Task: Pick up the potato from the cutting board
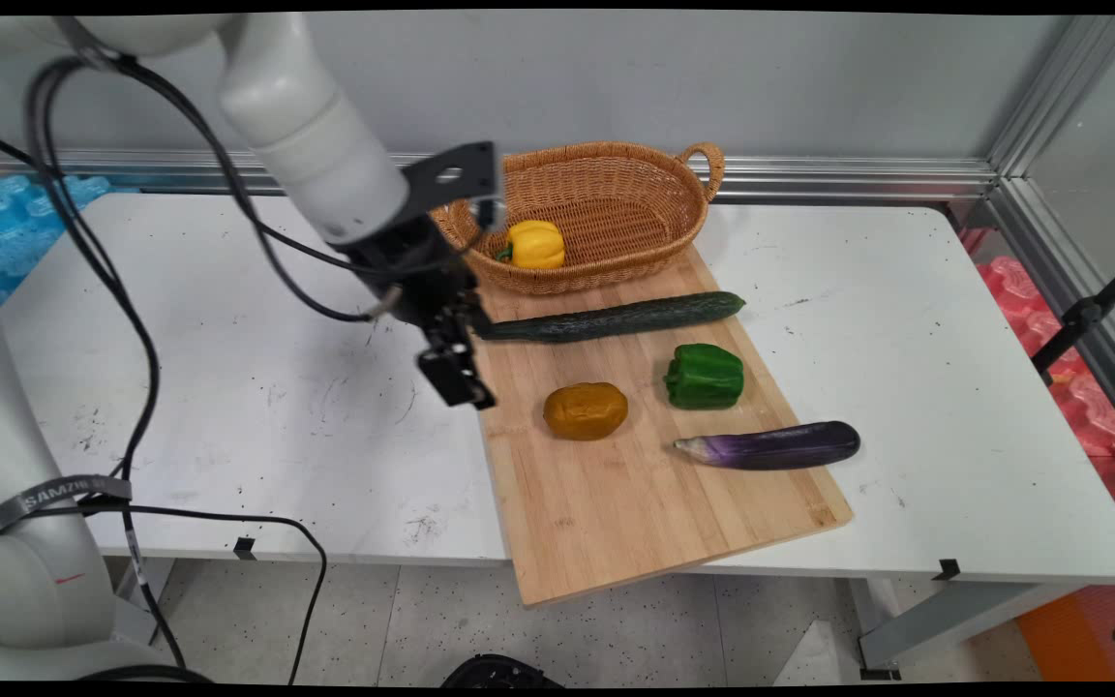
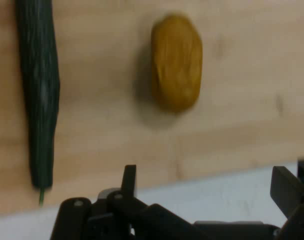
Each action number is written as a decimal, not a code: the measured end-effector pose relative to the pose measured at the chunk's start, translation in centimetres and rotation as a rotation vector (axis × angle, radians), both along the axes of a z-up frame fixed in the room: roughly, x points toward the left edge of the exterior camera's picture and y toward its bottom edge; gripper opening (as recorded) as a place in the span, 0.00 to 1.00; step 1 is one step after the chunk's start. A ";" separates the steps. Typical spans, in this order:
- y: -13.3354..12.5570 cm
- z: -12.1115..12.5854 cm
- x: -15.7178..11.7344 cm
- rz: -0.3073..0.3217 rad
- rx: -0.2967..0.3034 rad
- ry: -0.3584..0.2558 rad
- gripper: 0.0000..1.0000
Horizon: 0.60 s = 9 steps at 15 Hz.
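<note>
Gripper (image 1: 456,373) hangs over the left edge of the wooden cutting board (image 1: 635,513), fingers spread wide with nothing between them; the hand view shows one finger at each side of the frame, well apart.

Nearest things to you: the cucumber's (image 1: 611,318) stem end, just beside the gripper's upper linkage, and the brownish potato (image 1: 586,410) a little to its right on the board. In the hand view the potato (image 2: 176,62) sits ahead of the fingers, the cucumber (image 2: 39,95) off to the left.

Handling, by my judgement: the potato looks firm and rounded, moderately heavy, with a smooth skin that may slip. Close on it across its short width, at the middle. Its long axis runs roughly left to right across the board in the main view, so up and down in the hand view. Neither end is clearly pointed.

The cucumber looks stiff and long. It lies nearly across the board, stem end toward the gripper, far end slightly raised toward the wicker basket (image 1: 674,169).

Also there: a yellow pepper (image 1: 535,243) in the basket, a green pepper (image 1: 705,376) and an eggplant (image 1: 770,446) on the board, on the white table (image 1: 228,416).
</note>
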<state>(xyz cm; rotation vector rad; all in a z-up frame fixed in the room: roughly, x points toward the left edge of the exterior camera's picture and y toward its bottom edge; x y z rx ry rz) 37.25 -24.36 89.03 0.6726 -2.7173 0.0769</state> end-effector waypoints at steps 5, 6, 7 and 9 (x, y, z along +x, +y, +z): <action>-0.4 -2.8 -3.6 -0.011 -0.071 0.032 1.00; -0.5 -3.3 -4.0 -0.011 -0.080 0.034 1.00; -0.5 -3.8 -4.3 -0.010 -0.088 0.037 1.00; -0.7 -4.8 -4.9 -0.007 -0.102 0.041 1.00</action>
